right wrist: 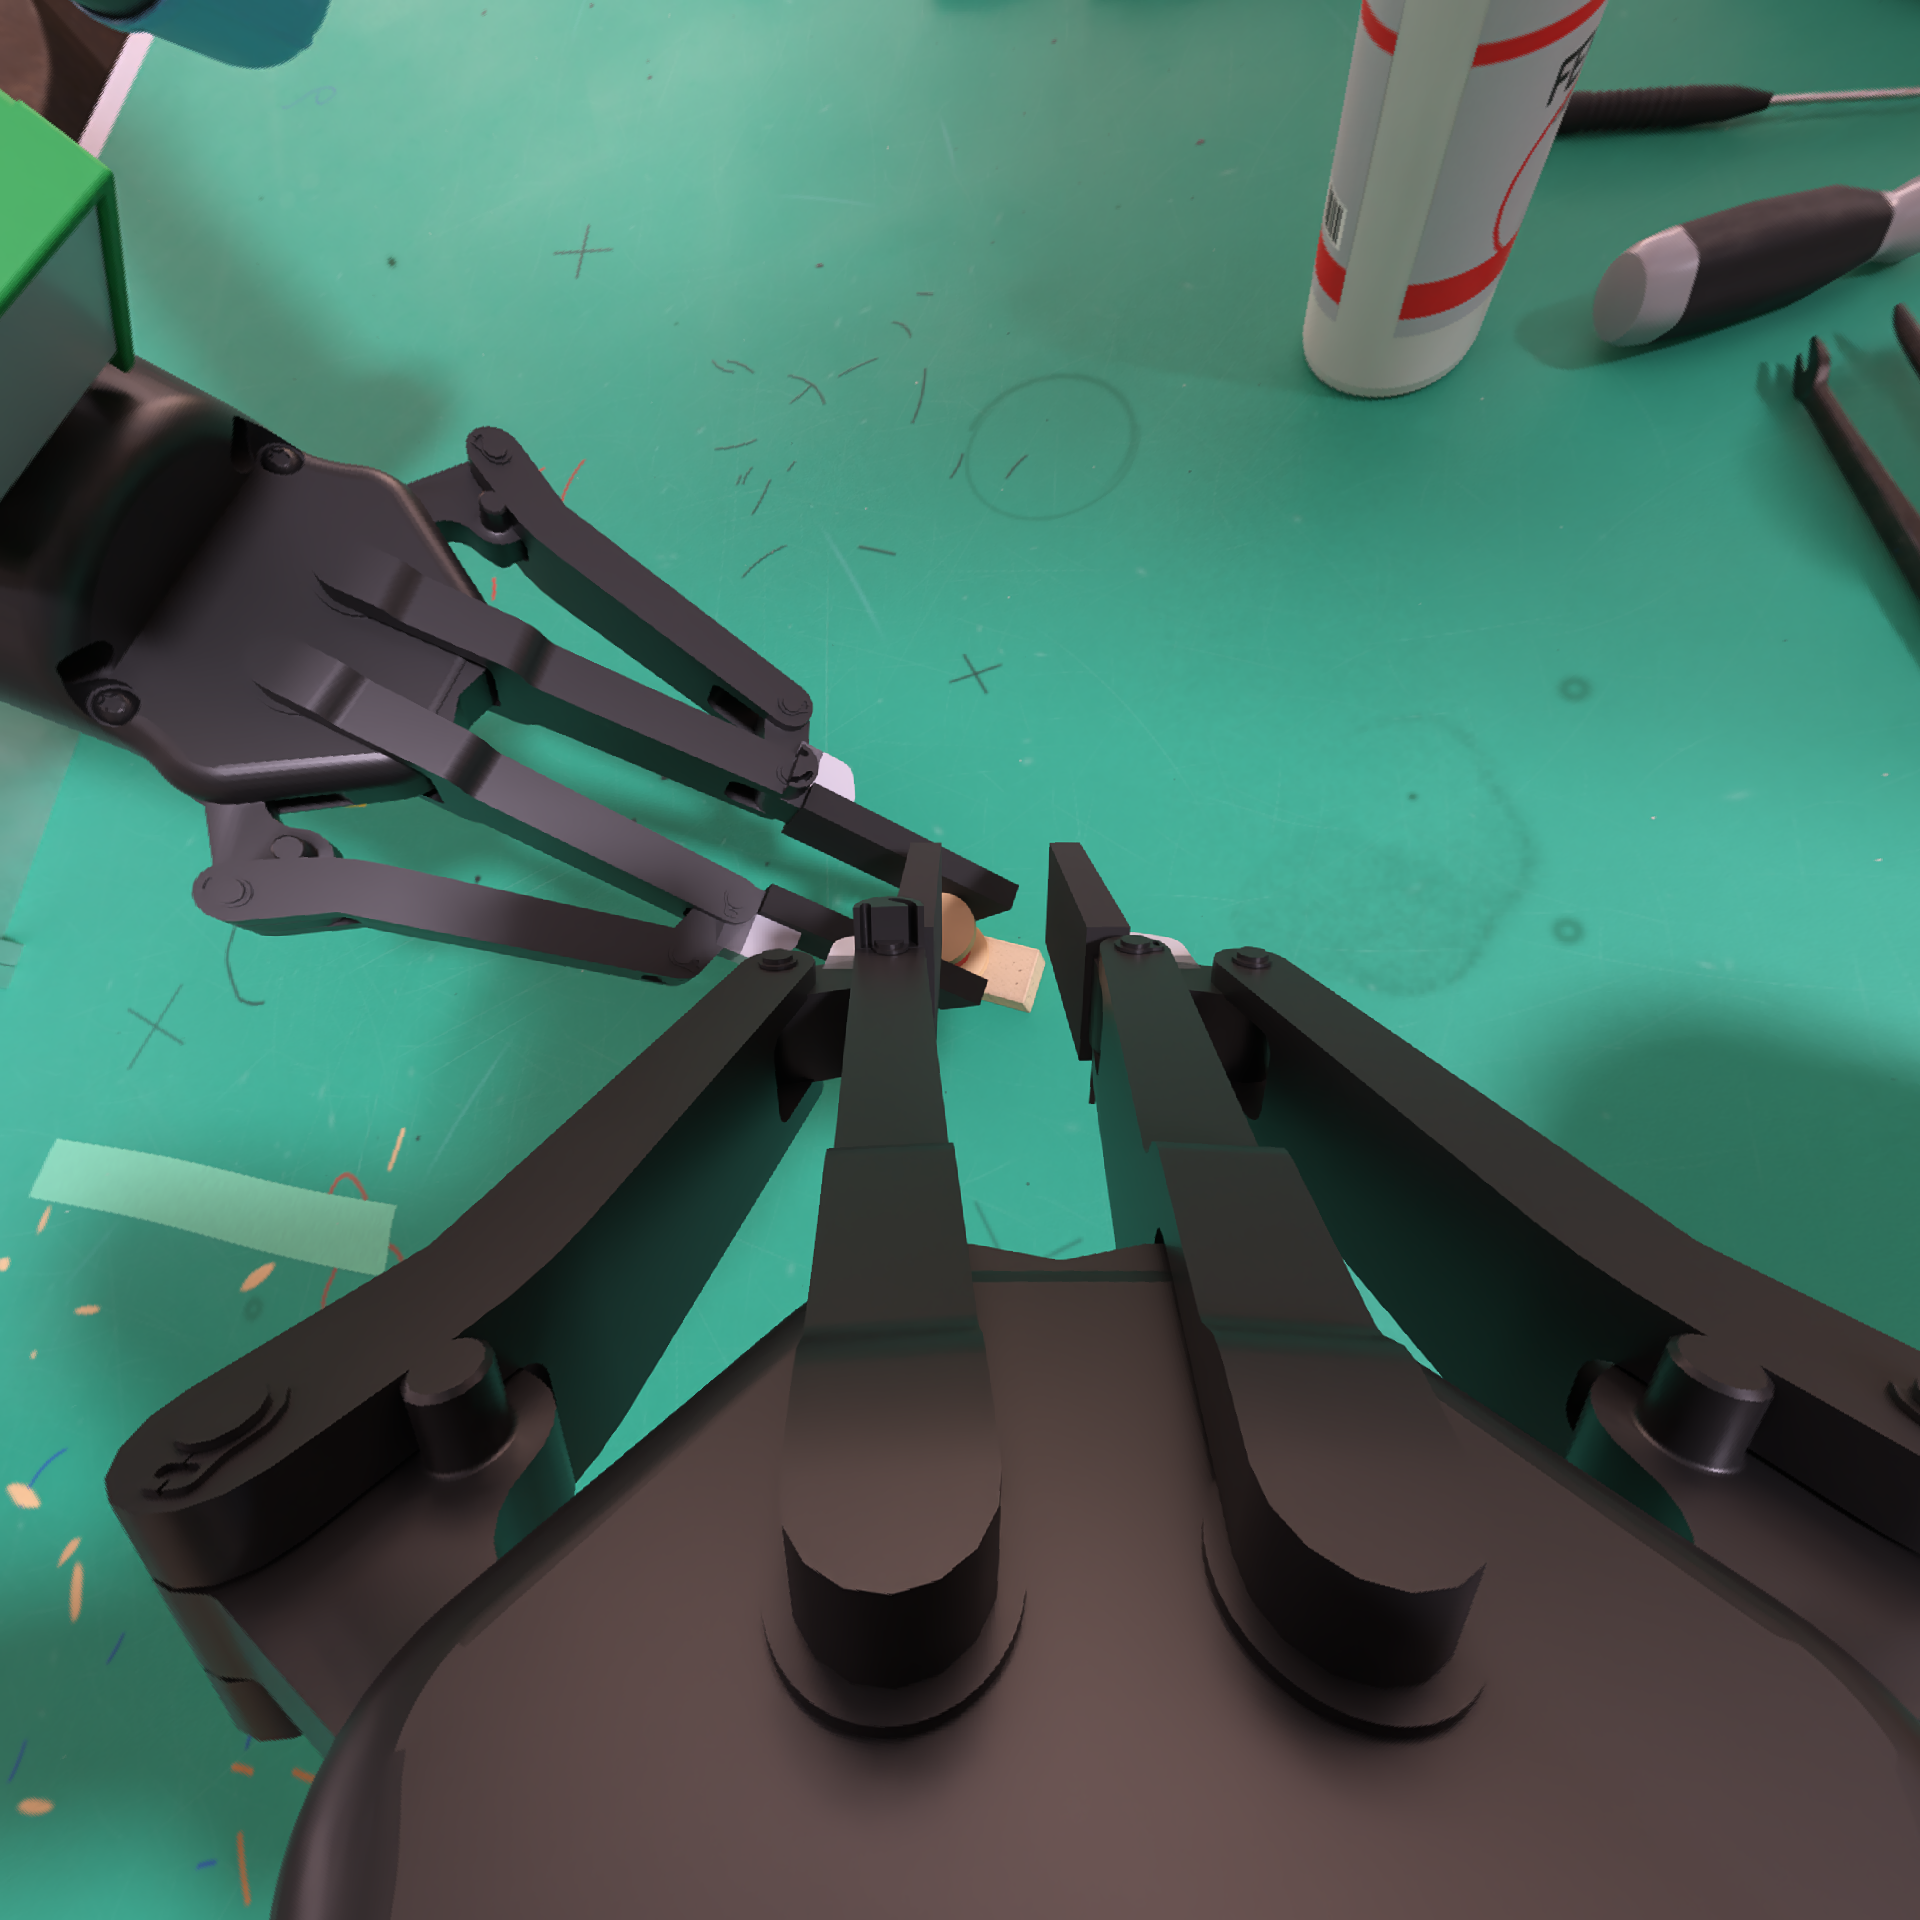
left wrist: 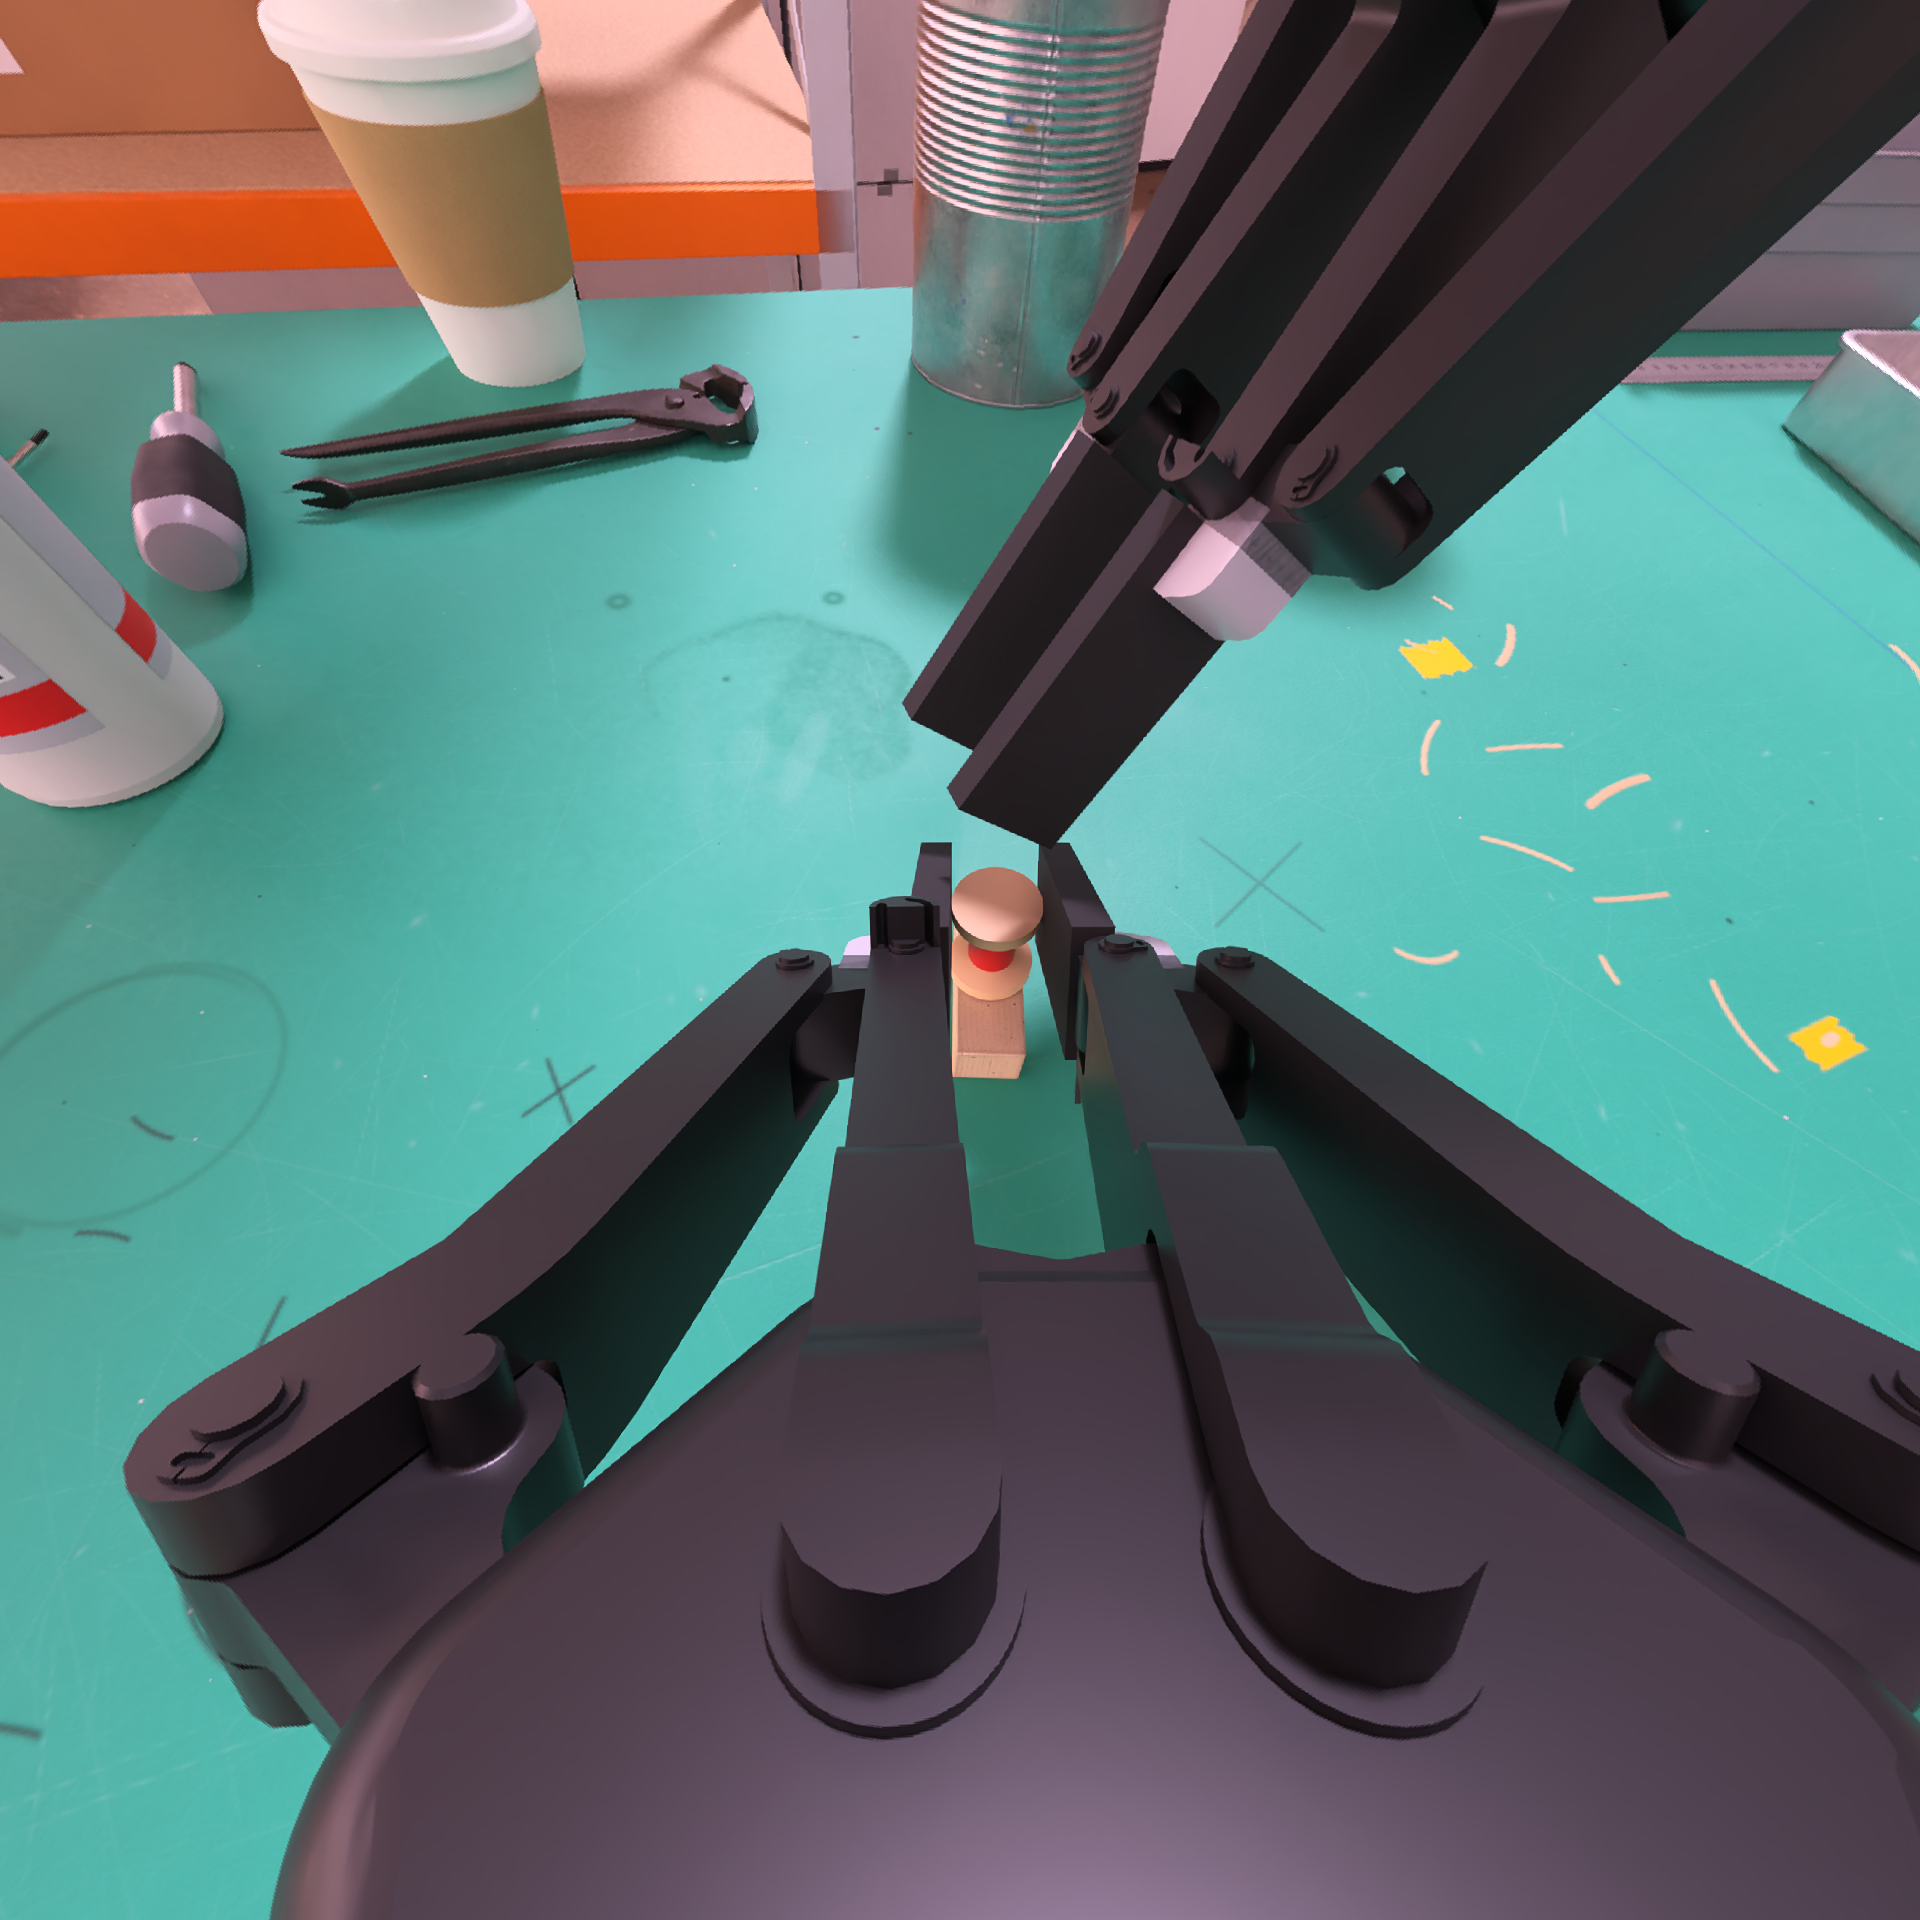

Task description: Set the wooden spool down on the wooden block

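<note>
The wooden spool (left wrist: 995, 906), with tan flanges and a red core, stands upright with its lower flange on the small wooden block (left wrist: 987, 1034) on the green mat. My left gripper (left wrist: 997, 854) is shut on the spool, one finger on each side. In the right wrist view the left gripper (right wrist: 987, 940) reaches in from the left, with the spool (right wrist: 961, 923) between its fingers and the block (right wrist: 1016, 974) partly hidden behind them. My right gripper (right wrist: 994, 862) is open and empty. It hovers just above the spool, coming down from the upper right in the left wrist view (left wrist: 977, 774).
A paper coffee cup (left wrist: 436, 177), a metal can (left wrist: 1023, 208), black pincers (left wrist: 540, 431) and a screwdriver (left wrist: 187, 499) lie at the back. A white tube (right wrist: 1434, 187) stands to the left. A metal tray (left wrist: 1860, 416) sits at the right, and a green box (right wrist: 52, 260) is near the left arm.
</note>
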Tool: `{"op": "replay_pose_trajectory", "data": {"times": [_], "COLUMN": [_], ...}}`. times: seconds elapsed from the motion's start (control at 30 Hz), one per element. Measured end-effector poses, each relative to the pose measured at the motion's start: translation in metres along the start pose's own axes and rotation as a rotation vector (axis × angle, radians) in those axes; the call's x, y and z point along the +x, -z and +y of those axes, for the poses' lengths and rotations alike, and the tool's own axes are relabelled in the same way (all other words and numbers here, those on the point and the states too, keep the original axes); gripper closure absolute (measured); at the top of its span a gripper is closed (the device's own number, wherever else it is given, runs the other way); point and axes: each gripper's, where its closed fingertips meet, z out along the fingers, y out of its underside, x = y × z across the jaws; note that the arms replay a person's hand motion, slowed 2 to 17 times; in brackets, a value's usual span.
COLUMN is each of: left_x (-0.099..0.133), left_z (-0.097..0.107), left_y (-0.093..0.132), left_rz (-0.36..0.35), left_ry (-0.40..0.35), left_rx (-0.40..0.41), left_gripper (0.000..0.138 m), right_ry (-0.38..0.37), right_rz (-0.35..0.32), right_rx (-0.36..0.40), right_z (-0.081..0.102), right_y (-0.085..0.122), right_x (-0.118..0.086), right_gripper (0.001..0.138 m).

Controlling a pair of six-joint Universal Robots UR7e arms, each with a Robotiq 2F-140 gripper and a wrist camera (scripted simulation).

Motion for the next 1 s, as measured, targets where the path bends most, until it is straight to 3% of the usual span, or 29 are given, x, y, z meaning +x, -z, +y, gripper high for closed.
{"op": "replay_pose_trajectory", "data": {"times": [0.2,0.57,1.0], "left_x": [0.0,0.0002,0.0], "left_z": [0.0001,0.0,0.0003], "left_y": [-0.0001,-0.0001,0.0005], "left_rz": [0.001,0.003,0.005], "left_ry": [0.0,-0.002,0.002], "left_rx": [-0.002,0.003,0.007], "left_gripper": [0.116,0.116,0.116], "right_ry": [0.011,-0.01,0.0], "right_rz": [0.024,-0.018,0.02], "right_rx": [0.013,-0.022,-0.033], "right_z": [-0.0026,0.0026,0.0036], "right_y": [0.0026,-0.0009,-0.0025], "right_x": [0.0027,-0.0044,-0.0005], "right_gripper": [0.112,0.111,0.105]}}
